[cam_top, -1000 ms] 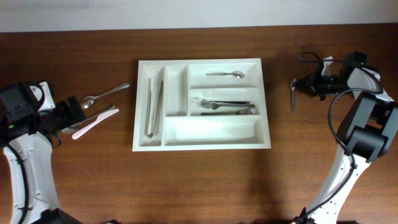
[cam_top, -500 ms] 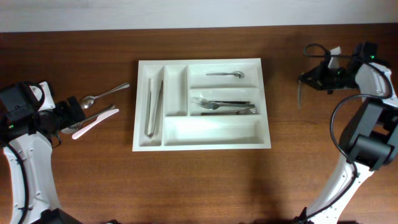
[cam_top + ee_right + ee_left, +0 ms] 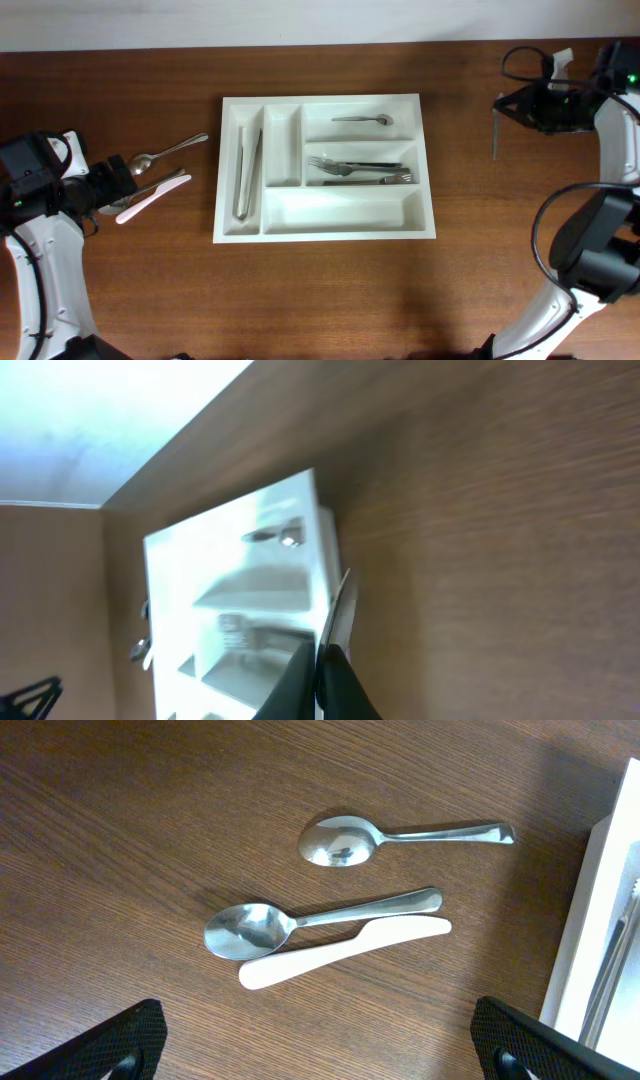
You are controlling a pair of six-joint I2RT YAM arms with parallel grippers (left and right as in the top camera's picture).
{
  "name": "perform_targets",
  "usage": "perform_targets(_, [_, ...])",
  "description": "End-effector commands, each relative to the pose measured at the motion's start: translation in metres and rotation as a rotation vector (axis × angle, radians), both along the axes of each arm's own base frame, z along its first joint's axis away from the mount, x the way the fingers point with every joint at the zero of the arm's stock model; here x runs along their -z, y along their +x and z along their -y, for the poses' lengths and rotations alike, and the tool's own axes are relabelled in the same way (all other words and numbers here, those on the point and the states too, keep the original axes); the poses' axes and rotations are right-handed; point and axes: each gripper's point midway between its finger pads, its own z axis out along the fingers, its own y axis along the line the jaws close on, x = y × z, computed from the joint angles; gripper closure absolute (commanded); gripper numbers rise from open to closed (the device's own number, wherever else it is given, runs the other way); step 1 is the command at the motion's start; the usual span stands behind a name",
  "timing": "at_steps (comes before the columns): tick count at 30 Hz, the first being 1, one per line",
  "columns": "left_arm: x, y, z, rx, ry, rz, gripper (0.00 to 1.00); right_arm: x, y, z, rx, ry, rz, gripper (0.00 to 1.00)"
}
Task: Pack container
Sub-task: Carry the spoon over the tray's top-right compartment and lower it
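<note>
right jaws: together, clamped on a slim silver metal utensil (image 3: pixel 494 138), a small spoon by the look of it, jutting beyond the tips. held above the brown wooden counter (image 3: pixel 320 300), well to the right of the large white rectangular plastic cutlery tray (image 3: pixel 340 212).

left jaws: wide apart, nothing in them, poised over two steel spoons (image 3: pixel 250 930) and a white plastic knife (image 3: pixel 345 952) lying left of the tray.

step in hand, as i read it: carrying the utensil across. the next move calls for a swing toward the tray, then lining the piece up with a long compartment.

tray: mid-counter. steel tongs (image 3: pixel 246 170) in the leftmost narrow slot, small spoon (image 3: pixel 362 119) in the top row, forks (image 3: pixel 360 170) in the middle. bottom row bare.
</note>
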Motion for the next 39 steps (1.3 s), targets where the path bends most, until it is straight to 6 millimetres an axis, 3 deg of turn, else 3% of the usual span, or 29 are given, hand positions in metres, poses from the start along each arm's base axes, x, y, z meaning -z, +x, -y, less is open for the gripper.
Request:
perform_targets(1, [-0.005, 0.004, -0.001, -0.002, -0.012, 0.020, 0.01, -0.016, -0.005, -0.033, -0.106, 0.003, 0.048, 0.96])
perform_targets(9, [-0.005, 0.004, 0.000, -0.002, -0.012, 0.020, 0.01, -0.013, -0.014, -0.123, -0.390, -0.047, 0.112, 0.96])
perform_targets(13, [-0.005, 0.004, 0.000, -0.002, -0.012, 0.020, 0.01, -0.009, -0.019, -0.157, -0.533, -0.114, 0.177, 0.96])
perform_targets(20, [-0.005, 0.004, -0.001, -0.002, -0.012, 0.020, 0.01, 0.007, -0.032, -0.184, -0.800, -0.311, 0.306, 0.96])
perform_targets(27, [-0.005, 0.004, -0.001, -0.002, -0.012, 0.020, 0.01, 0.026, -0.032, -0.195, -0.962, -0.556, 0.341, 0.96])
perform_targets(32, [-0.005, 0.004, -0.001, -0.002, -0.012, 0.020, 0.01, 0.030, -0.016, -0.207, -1.068, -0.760, 0.444, 0.96])
perform_targets(39, [-0.005, 0.004, 0.000, -0.002, -0.012, 0.020, 0.01, 0.022, 0.008, -0.233, -1.175, -0.864, 0.671, 0.96])
